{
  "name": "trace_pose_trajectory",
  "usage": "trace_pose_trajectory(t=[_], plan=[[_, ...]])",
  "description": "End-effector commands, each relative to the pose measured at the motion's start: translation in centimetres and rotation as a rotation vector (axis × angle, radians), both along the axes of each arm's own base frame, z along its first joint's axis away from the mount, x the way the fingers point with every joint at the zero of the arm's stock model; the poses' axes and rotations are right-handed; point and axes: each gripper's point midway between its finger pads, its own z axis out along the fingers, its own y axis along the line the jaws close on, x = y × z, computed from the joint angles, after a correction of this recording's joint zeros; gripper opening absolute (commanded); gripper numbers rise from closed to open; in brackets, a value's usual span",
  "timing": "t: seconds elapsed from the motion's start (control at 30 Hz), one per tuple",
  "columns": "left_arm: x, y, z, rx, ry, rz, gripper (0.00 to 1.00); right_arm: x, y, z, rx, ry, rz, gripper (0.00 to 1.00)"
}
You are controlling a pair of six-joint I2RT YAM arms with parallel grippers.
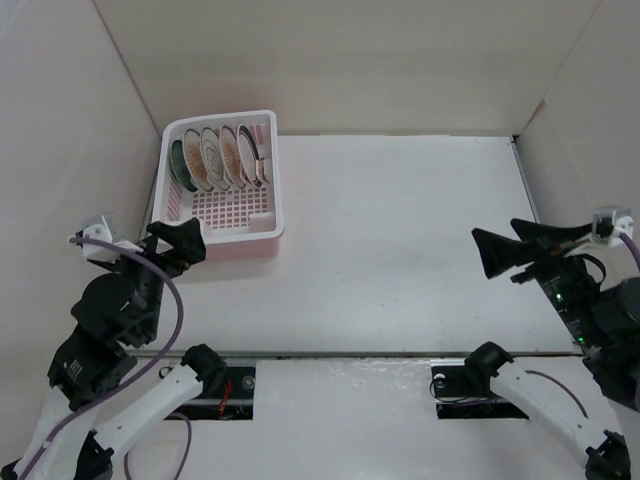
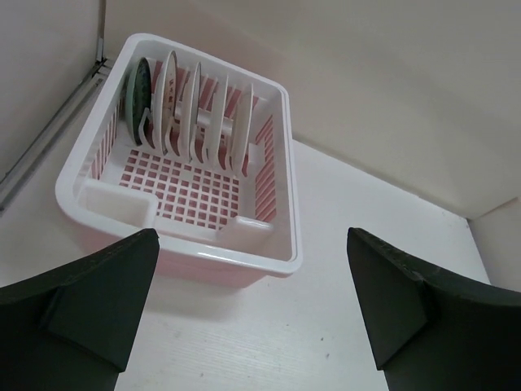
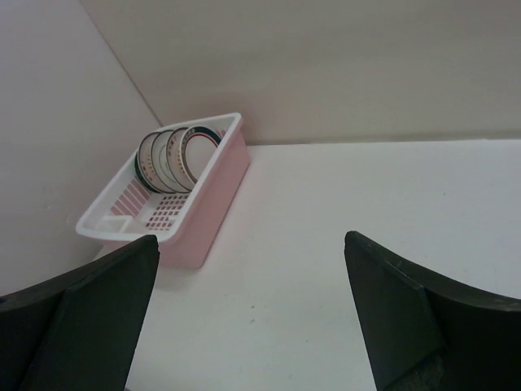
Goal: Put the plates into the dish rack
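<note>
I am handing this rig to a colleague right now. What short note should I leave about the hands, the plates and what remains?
Left hand: open, empty, by the near end of the dish rack.
Right hand: open, empty, at the right side of the table.
Plates: all five stand on edge in a row at the rack's far end.
Done: loading looks complete.
Left: no plate seen outside the rack; probably only parking the arms.

qty: 5 plates (image 1: 218,155), 1 dish rack (image 1: 245,235), 1 table (image 1: 400,250).
</note>
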Motion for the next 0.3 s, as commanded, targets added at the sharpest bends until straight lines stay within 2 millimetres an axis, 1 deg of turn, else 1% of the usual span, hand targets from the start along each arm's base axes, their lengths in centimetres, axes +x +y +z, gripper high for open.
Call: trace_pose_trajectory(t=[0.0, 0.07, 0.1, 0.2, 0.27], plan=[[-0.1, 0.1, -0.7, 0.015, 0.009, -0.004, 1.00, 0.5, 0.5, -2.9, -0.054, 0.053, 0.008, 1.00], [0.1, 0.0, -1.6, 0.030, 0.027, 0.005, 1.00, 0.6, 0.1, -2.9, -0.052, 0.054, -0.016, 1.00], [0.2, 0.0, -1.4, 0.038, 0.021, 0.004, 1.00, 0.8, 0.2, -3.4, -0.059, 0.063, -0.016, 1.00], [0.4, -0.2, -2.2, 0.053, 0.038, 0.004, 1.00, 1.1, 0.2, -3.5, -0.072, 0.068, -0.023, 1.00], [0.4, -0.2, -2.2, 0.053, 0.038, 0.004, 1.00, 1.2, 0.3, -3.9, -0.077, 0.075, -0.024, 1.00]])
